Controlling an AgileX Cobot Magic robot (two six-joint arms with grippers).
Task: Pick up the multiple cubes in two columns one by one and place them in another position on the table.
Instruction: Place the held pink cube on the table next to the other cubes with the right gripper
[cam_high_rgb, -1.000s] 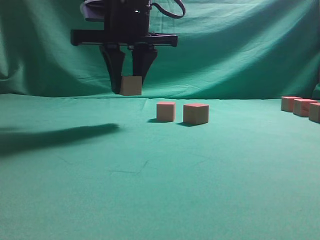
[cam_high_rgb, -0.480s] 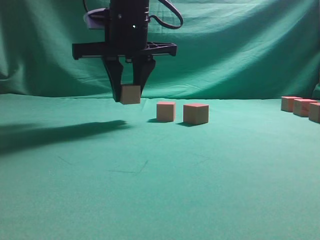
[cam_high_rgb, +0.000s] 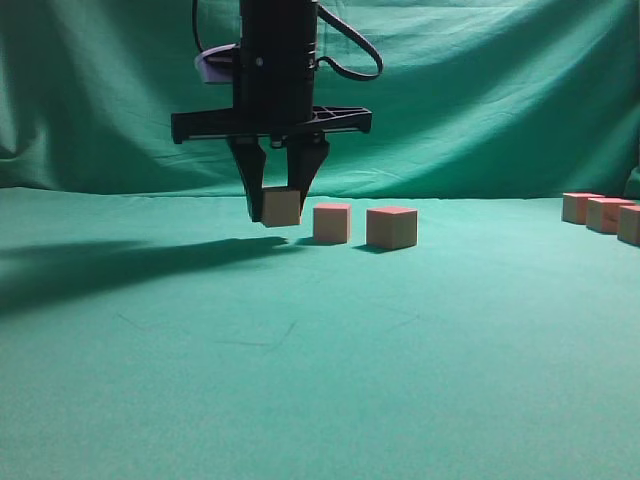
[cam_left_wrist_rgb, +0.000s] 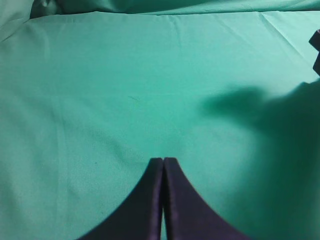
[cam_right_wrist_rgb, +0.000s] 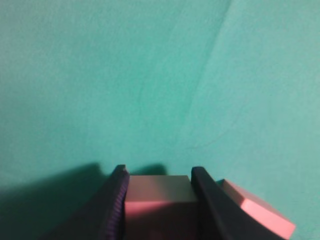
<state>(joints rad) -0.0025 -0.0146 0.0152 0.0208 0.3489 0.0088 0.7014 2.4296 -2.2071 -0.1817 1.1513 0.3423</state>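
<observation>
Right end effector (cam_high_rgb: 281, 207) grips a cube (cam_high_rgb: 281, 208); left end effector (cam_left_wrist_rgb: 163, 161) closed on nothing.

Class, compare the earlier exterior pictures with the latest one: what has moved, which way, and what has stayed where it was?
The right tool, shut on a cube throughout, has carried it down and to the right, close beside the nearer of two cubes on the table; nothing was released. Those two cubes and the cubes at the right edge have not moved.
</observation>
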